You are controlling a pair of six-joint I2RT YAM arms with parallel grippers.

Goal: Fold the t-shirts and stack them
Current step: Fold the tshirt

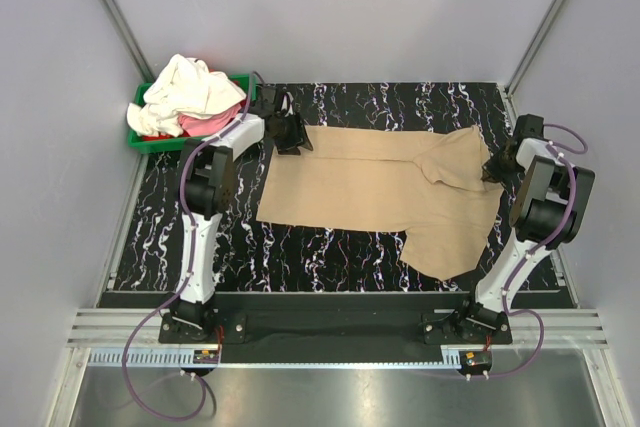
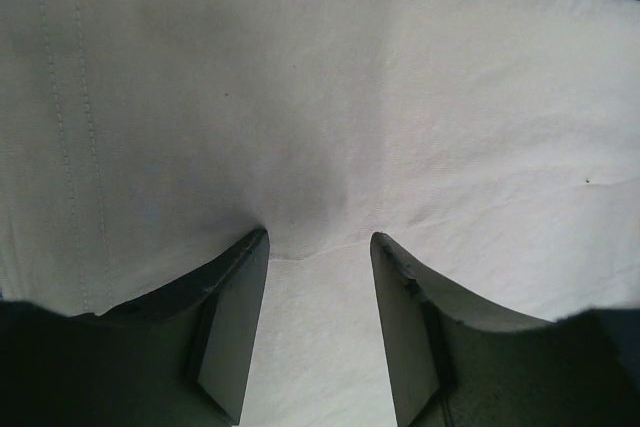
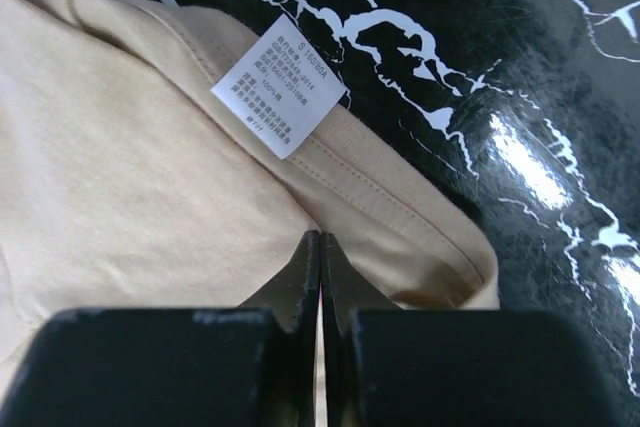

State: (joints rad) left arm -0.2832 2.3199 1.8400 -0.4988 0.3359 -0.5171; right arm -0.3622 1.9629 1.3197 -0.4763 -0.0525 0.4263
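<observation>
Top external view: the tan t-shirt (image 1: 380, 187) lies flat on the counter (image 1: 330, 247), long axis running left to right between my arms, with my left pincer (image 1: 290, 135) part open over its far left corner and my right pincer (image 1: 493, 169) pinched shut on its right hem beside the label (image 3: 278, 87).
</observation>
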